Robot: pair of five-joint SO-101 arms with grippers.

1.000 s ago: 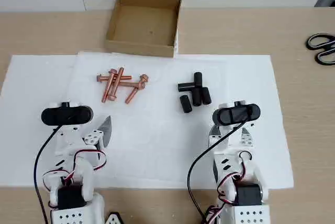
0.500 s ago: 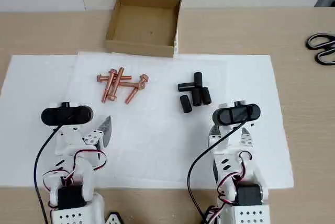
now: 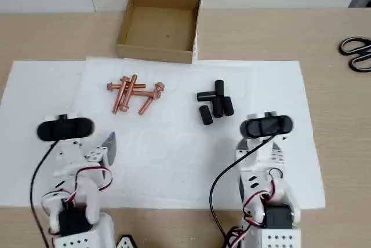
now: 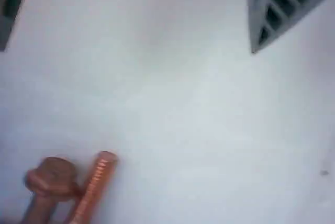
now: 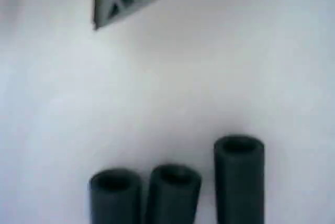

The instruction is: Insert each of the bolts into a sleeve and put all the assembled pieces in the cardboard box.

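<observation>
from the high view, my left gripper (image 3: 109, 143) has drawn back and outward from where it sat a second ago, while my right gripper (image 3: 275, 150) has edged slightly outward as well. both sit low over the white sheet (image 3: 174, 161), carrying nothing. the copper bolts (image 3: 132, 93) lie in a loose heap ahead of my left arm, the black sleeves (image 3: 215, 104) in a cluster ahead of my right, well apart from each other. the cardboard box (image 3: 155, 53) stands beyond the sheet with no assembled piece inside. a pair of scissors (image 3: 356, 53) lies far off to the right on the table (image 3: 278, 33).

from the left wrist view, a bolt head and a threaded end of the bolts (image 4: 97, 182) show on the sheet ahead of me. i cannot tell whether my left jaws are parted or closed.

from the right wrist view, three sleeves (image 5: 175, 190) lie side by side; this view is soft, so perhaps two touch. my right jaws' state i cannot tell either.

i judge the small shifts as me squaring up: no bolt is picked, so the first insertion is not yet begun.
</observation>
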